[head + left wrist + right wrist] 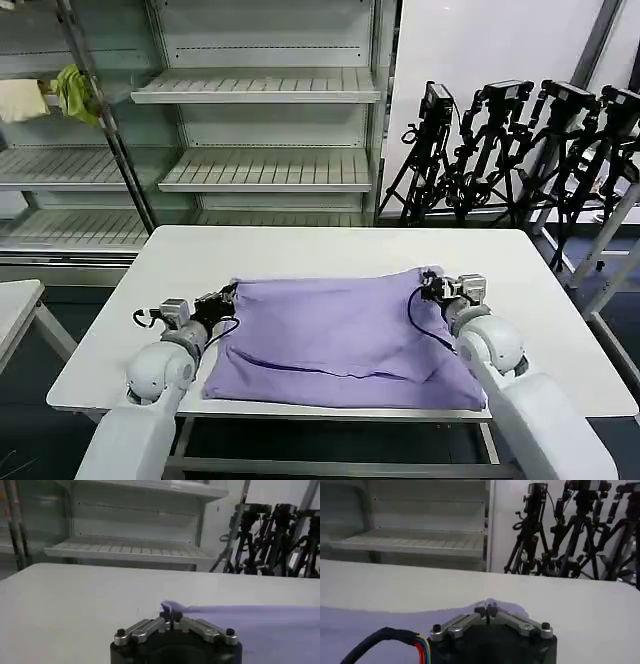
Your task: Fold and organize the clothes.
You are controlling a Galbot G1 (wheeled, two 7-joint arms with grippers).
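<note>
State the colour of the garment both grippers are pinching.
Light purple T-shirt, plain on the side showing; clearest in the head view.

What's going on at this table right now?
A two-armed robot is folding a lavender T-shirt on a white table. The left end effector is shut on the shirt's far left corner, and the right end effector is shut on its far right corner. The shirt lies partly folded, with a layer doubled over itself.
</note>
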